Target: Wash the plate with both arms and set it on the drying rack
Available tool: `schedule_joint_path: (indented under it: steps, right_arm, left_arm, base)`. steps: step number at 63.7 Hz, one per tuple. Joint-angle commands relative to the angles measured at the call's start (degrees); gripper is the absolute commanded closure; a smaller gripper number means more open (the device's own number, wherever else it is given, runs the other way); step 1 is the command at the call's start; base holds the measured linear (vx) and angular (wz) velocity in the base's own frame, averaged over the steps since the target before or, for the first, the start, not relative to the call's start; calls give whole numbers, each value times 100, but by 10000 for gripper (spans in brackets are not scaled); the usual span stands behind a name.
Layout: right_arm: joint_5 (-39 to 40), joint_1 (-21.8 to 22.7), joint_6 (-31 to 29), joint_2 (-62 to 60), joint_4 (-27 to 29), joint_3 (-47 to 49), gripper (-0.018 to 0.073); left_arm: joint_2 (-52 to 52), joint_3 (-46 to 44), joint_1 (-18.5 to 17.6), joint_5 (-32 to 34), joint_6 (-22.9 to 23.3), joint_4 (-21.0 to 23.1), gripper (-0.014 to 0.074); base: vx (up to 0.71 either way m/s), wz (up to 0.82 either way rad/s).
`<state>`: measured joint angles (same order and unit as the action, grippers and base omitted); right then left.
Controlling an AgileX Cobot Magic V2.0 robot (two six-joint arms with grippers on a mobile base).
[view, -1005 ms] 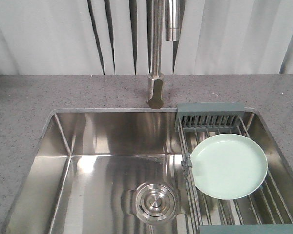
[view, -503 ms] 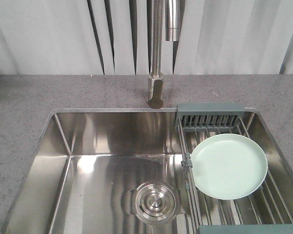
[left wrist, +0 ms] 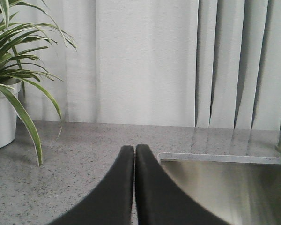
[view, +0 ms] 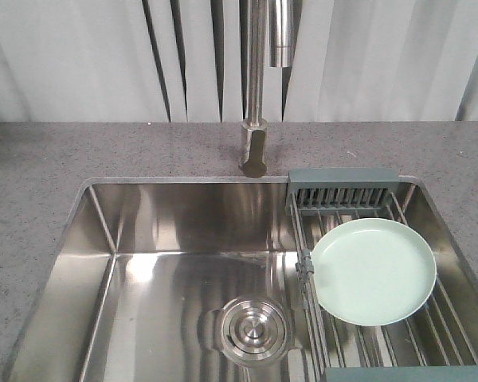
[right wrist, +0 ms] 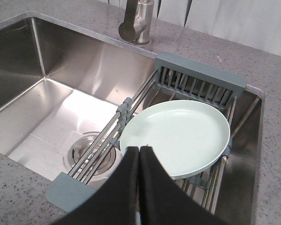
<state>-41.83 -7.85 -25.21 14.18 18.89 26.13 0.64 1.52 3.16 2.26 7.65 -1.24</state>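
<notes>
Both hands, left (left wrist: 134, 149) and right (right wrist: 138, 150), are closed and empty

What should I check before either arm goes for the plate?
1. Plate lies flat on drying rack, free to pick: ok.
2. Right hand empty, off to the right of the plate: ok; shut, so opening needed: not ok.
3. Left hand shut and empty, over the counter beside the sink: ok.
4. Sink basin free of dishes: ok.
5. Faucet water running: no.
</notes>
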Motion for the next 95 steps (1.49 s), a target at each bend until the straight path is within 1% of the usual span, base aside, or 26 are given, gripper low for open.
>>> schedule_joint_path:
  steps: [1, 4, 7, 10, 21, 26, 34, 40, 43, 48, 55, 61, 66, 72, 95]
  right_arm:
    - [577, 25, -21, 67, -106, -65, 566]
    - [748, 31, 21, 67, -234, -314, 566]
    - [1042, 31, 187, 67, -372, -626, 566]
    - [1417, 31, 473, 67, -524, -946, 566]
    - [2450, 31, 1890, -436, -1445, -2008, 566]
    - [2700, 31, 2334, -787, -1721, -2328, 566]
    - [2834, 159, 2656, -1336, -1854, -2676, 566]
    - [3134, 496, 2881, -1563, -1847, -2894, 566]
    - [3161, 639, 2916, -1547, -1889, -2887, 566]
    - [3460, 841, 2908, -1547, -1889, -2887, 566]
    - [3972, 825, 2879, -1547, -2035, -2887, 566]
    - [4413, 825, 2856, -1547, -2055, -2887, 566]
    - [4621, 825, 2700, -1547, -2055, -2887, 566]
    - [4739, 825, 2667, -1547, -2055, -2887, 566]
    - [4733, 825, 2673, -1547, -2055, -2882, 566]
  left_arm:
    - [92, 127, -43, 445, 19, 7, 602]
    - [92, 127, -43, 445, 19, 7, 602]
    - [92, 127, -43, 445, 19, 7, 602]
    - [92, 127, -43, 445, 19, 7, 602]
    - [92, 127, -43, 445, 19, 7, 602]
    - [92, 127, -43, 445, 19, 7, 602]
    - [92, 127, -43, 445, 19, 7, 602]
    - [90, 122, -43, 445, 19, 7, 602]
    - [90, 122, -43, 445, 19, 7, 602]
    - [90, 107, -43, 445, 19, 7, 602]
    - [90, 88, -43, 442, 19, 7, 602]
    - [90, 88, -43, 442, 19, 7, 602]
    - [90, 88, -43, 442, 19, 7, 602]
    - [90, 88, -43, 442, 19, 7, 602]
    - [90, 88, -43, 442, 19, 7, 602]
  base:
    - [0, 0]
    - [0, 0]
    - [0, 0]
    - [0, 0]
    - [0, 0]
    - [0, 0]
    - [0, 0]
    - [0, 0]
    - [0, 0]
    - [0, 0]
    - [0, 0]
    - [0, 0]
    - [0, 0]
    - [0, 0]
    - [0, 0]
